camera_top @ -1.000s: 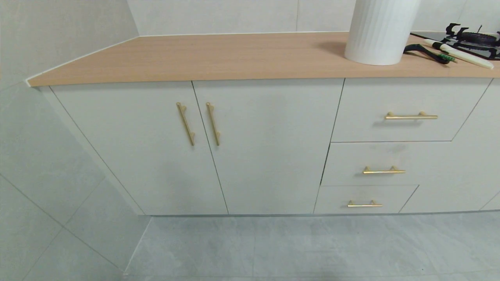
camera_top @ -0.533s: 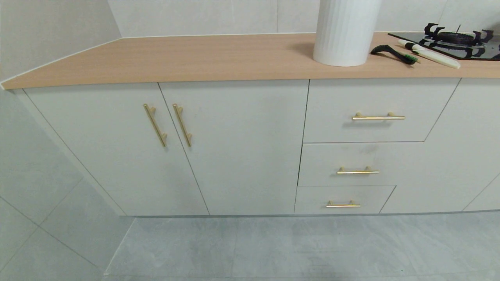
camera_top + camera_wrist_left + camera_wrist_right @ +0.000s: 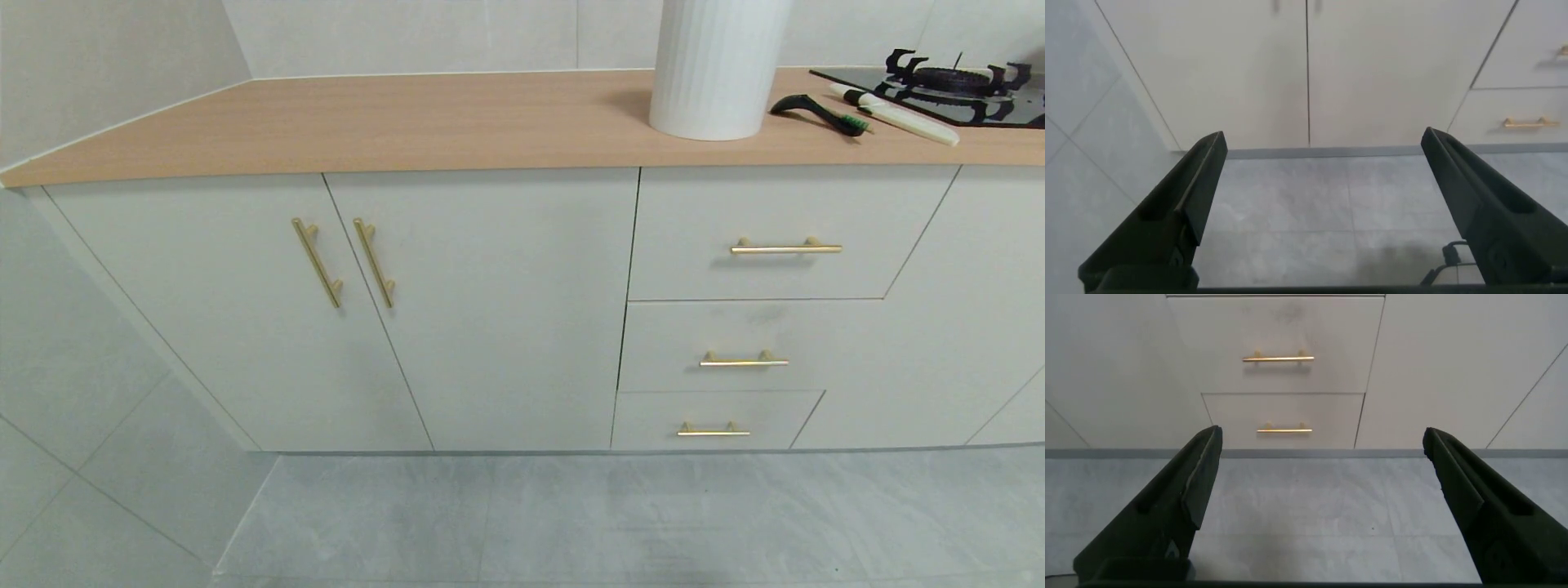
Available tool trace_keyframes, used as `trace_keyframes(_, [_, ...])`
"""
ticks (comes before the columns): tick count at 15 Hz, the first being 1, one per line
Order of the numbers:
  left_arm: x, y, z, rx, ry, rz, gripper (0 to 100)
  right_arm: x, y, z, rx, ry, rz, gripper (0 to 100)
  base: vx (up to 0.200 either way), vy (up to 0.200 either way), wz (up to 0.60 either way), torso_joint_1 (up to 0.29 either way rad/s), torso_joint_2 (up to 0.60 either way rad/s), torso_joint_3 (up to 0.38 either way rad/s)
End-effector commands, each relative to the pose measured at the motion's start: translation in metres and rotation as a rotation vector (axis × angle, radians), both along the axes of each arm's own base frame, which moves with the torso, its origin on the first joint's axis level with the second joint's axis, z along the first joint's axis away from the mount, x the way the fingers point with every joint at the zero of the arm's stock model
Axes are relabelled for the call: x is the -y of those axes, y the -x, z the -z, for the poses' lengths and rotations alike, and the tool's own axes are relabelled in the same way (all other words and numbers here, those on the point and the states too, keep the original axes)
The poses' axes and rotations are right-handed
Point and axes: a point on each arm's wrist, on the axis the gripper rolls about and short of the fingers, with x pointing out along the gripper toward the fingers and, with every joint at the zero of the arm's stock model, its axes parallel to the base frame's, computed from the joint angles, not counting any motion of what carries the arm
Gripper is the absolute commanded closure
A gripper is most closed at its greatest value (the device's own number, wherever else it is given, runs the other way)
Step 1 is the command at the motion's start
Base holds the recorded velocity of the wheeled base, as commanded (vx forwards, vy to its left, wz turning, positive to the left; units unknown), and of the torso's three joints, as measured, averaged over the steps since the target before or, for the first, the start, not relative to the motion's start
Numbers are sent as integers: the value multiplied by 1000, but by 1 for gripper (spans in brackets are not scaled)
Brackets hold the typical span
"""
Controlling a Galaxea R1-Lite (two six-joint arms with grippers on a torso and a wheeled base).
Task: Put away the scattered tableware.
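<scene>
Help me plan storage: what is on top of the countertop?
A white ribbed container, a black-handled brush and a white utensil, beside a hob. The container hides whatever is behind it.

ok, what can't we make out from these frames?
- White ribbed container: top cut off by the head view's upper edge; contents unknown.
- Gas hob: cut off at the head view's right edge.
- White utensil beside the black-handled brush: too small to identify.
- Drawers and cabinet doors: shut, so the insides are hidden in all views.
</scene>
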Motion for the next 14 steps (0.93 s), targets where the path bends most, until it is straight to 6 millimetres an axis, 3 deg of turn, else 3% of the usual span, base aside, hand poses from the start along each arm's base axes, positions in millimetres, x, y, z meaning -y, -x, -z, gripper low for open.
trace_keyframes(1, [0,0,0,-2,1,0,0,0,0,0,-1,0,0,0,200,0,0,-2,-2,7])
trace_keyframes(9, [0,0,0,-1,-2,0,0,0,0,0,-1,-1,0,0,200,0,0,4,4,1])
trace_keyframes(14, [0,0,0,-2,-1,0,0,0,0,0,0,-1,0,0,0,0,0,0,0,0])
